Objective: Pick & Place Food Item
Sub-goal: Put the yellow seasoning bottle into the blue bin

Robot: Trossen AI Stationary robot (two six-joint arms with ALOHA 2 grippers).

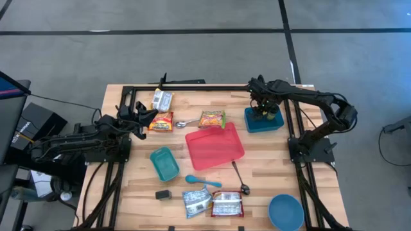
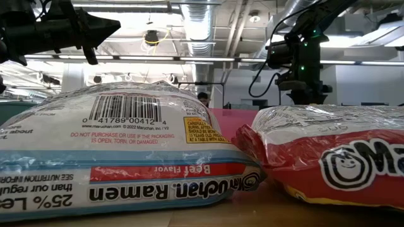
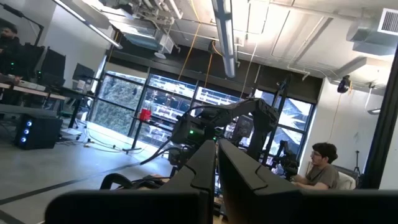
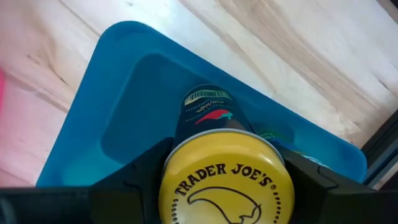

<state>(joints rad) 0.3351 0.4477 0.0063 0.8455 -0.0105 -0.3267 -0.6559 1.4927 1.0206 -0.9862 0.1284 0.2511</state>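
— What do we see on the left?
— Our left hand (image 1: 153, 115) is pressed together and holds nothing. It hangs over the counter (image 1: 128, 192) by a red ramen pack (image 1: 161, 122). A white pack (image 1: 162, 99) lies just behind that.

— And in the middle?
— We see a red tray (image 1: 215, 147). A teal dish (image 1: 164, 163) sits left of it. A blue spoon (image 1: 201, 181) and two more ramen packs (image 1: 212, 203) lie near the front.

— And on the right?
— Our right hand (image 1: 261, 111) is down in the blue bin (image 1: 263, 121). Its fingers (image 4: 134, 177) pinch a can (image 4: 225, 180) on both sides. The can has a yellow lid and stands inside the bin. A blue bowl (image 1: 286, 212) sits at the front corner.
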